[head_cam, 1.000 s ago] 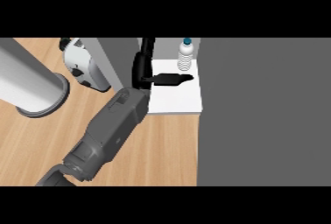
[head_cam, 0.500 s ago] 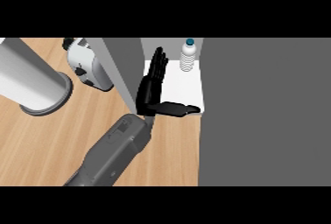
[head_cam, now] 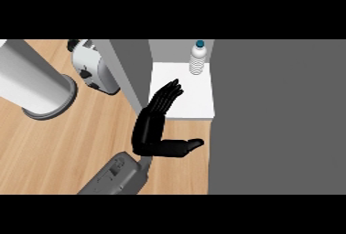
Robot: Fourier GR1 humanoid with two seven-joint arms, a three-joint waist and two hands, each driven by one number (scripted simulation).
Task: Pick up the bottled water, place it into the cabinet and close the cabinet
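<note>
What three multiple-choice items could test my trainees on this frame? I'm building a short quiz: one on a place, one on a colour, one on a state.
1. Where does the bottled water stand?
A. On the white shelf inside the cabinet
B. On the wooden counter
C. In the hand

2. What colour is the bottle's cap?
A. Red
B. Blue
C. Yellow

3. How is the one hand in view?
A. Curled round the bottle
B. Closed in a fist
C. Open, fingers straight, apart from the bottle

Key: 1 A, the bottle stands upright at the shelf's far end. 2 B, the cap is blue above a clear ribbed body. 3 C, the straight fingers point toward the bottle with bare shelf between.
</note>
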